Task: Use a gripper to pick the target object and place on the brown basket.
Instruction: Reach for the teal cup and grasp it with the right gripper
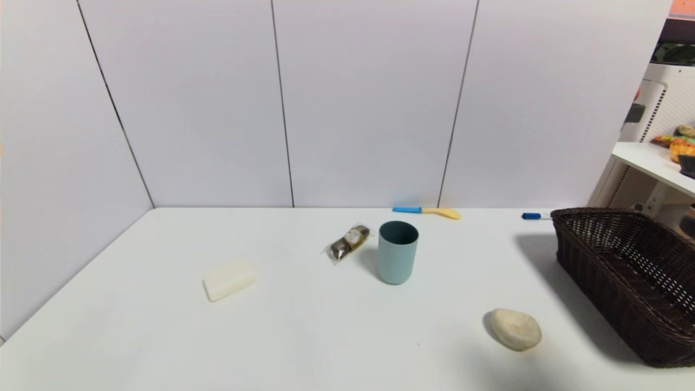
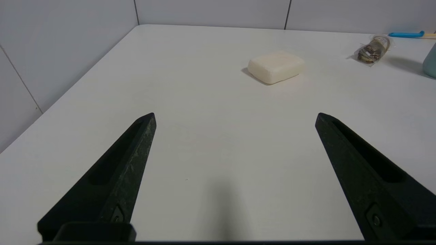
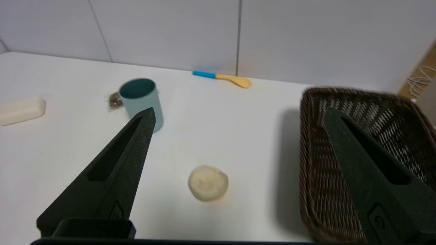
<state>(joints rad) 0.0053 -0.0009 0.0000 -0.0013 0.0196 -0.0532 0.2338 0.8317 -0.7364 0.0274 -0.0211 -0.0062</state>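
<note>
The pale blue-grey cup stands upright near the middle of the white table; it also shows in the right wrist view and at the edge of the left wrist view. The brown basket sits at the table's right side and also shows in the right wrist view; it holds nothing. Neither arm shows in the head view. My right gripper is open and empty, above the table near the beige lump, well short of the cup. My left gripper is open and empty over the table's left part.
A white soap-like bar lies at the left. A beige stone-like lump lies front right, beside the basket. A wrapped snack lies just left of the cup. A blue-and-yellow spoon and a blue marker lie by the back wall.
</note>
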